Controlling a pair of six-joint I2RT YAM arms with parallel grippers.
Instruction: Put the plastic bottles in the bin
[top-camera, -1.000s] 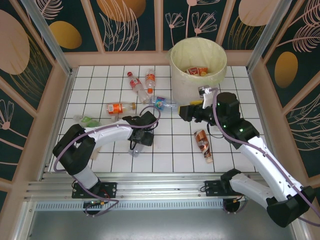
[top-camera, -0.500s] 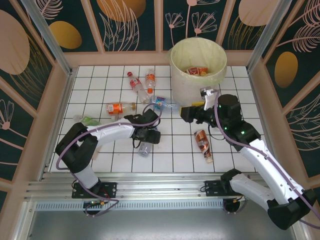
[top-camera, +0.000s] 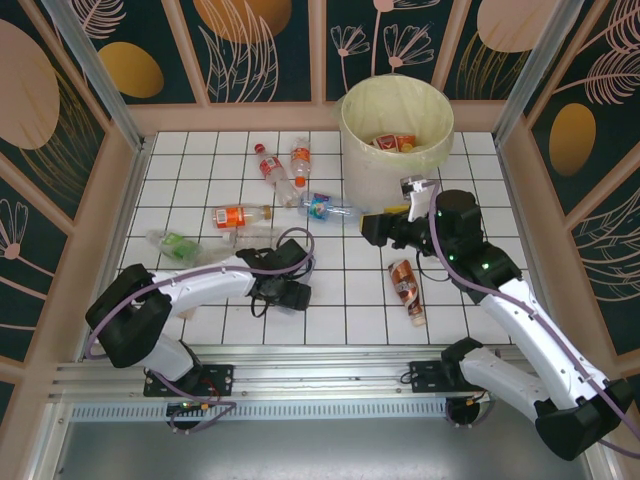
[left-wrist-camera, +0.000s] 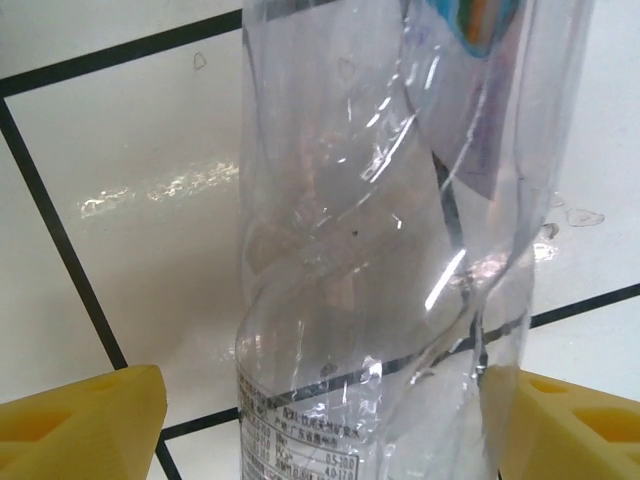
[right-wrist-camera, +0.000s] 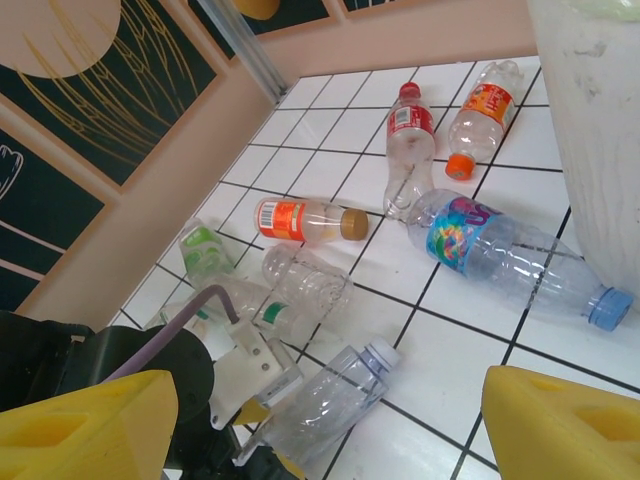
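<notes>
A clear bottle runs top to bottom through the left wrist view, both ends cut off and its print barely legible. The left end effector is spread astride it, 1 yellow finger clear of the plastic. From above, at lower left of centre, the bottle is hard to make out under the arm. The worktop is white tile with dark grid lines, walled by dark leaf-patterned panels. In the right wrist view the bottle's pale cap points upper right. The right end effector is spread and empty, just below the bin.
</notes>
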